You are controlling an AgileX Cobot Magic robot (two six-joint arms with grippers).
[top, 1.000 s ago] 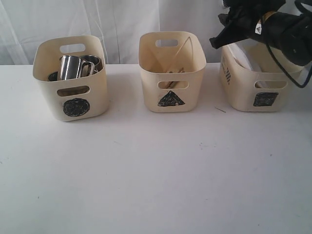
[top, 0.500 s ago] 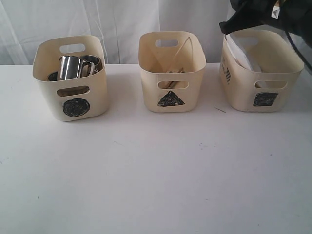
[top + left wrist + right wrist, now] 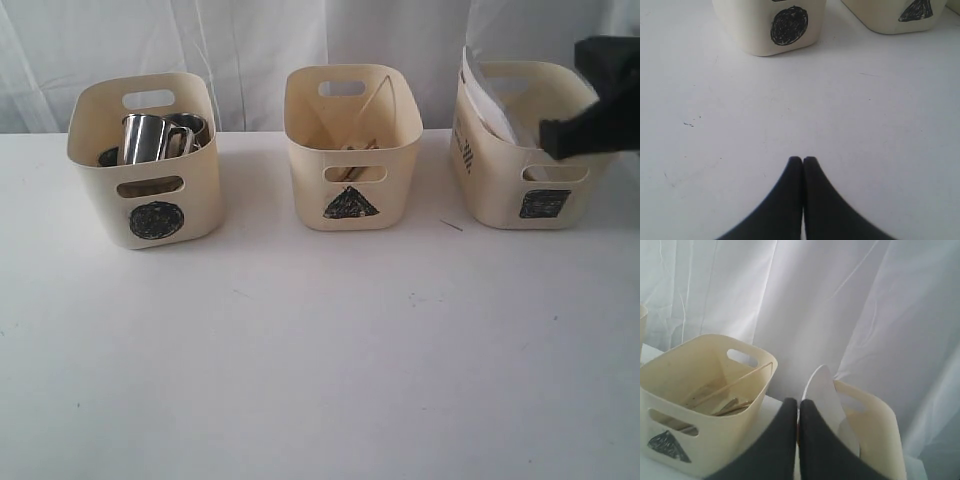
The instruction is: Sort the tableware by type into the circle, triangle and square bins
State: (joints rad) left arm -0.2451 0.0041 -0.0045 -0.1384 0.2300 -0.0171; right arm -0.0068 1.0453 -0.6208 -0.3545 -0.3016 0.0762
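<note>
Withdrawn from over the square bin (image 3: pixel 492 192), the right gripper (image 3: pixel 548 138) is closed on nothing; the white plate (image 3: pixel 484 103), seemingly sorted there by type, is left leaning inside.

A white tabletop (image 3: pixel 320 380) meets a pale, softly lit curtain (image 3: pixel 250 50) behind.

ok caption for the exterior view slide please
Cream plastic circle tub, triangle tub and square tub on a white table, steel mugs in the first; black right gripper by the third.
</note>
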